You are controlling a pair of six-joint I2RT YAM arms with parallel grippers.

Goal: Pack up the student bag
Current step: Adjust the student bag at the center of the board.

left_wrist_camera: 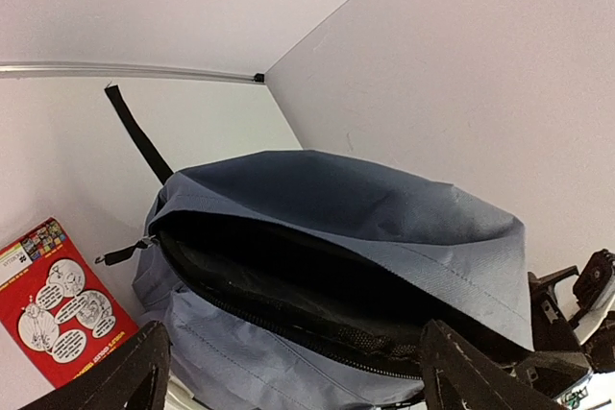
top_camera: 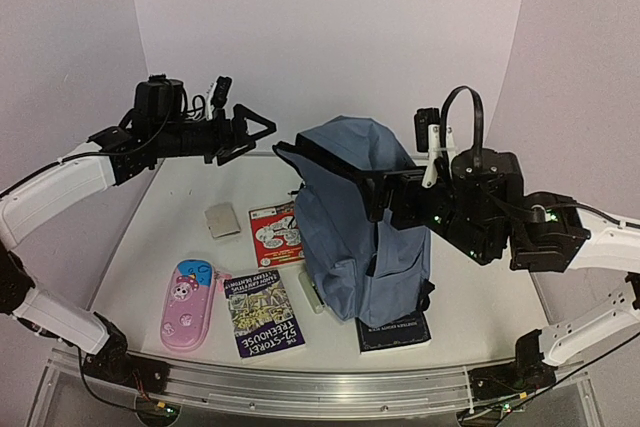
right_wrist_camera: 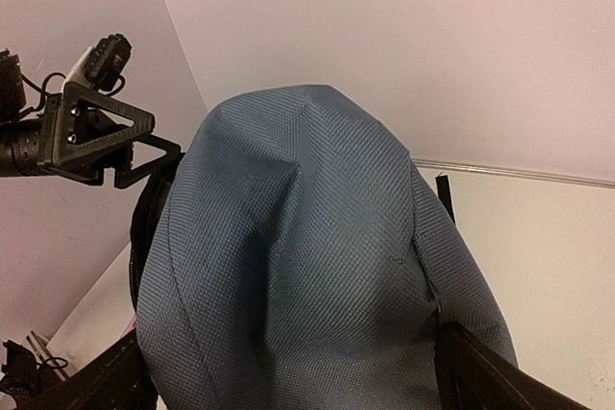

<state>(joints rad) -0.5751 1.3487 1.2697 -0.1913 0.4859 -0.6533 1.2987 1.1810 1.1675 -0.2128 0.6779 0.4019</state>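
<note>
the student bag stands upright on the bench, its open mouth facing the left pincer, which hovers spread just beside its top; the right pincer, spread too, sits at its right flank

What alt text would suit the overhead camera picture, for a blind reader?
A tall slate-blue student bag stands on a white table, with the robot's left tool open near its top and the right tool close by its other side. Beside it lie a pink pencil case, a Treehouse book and a red booklet.
</note>
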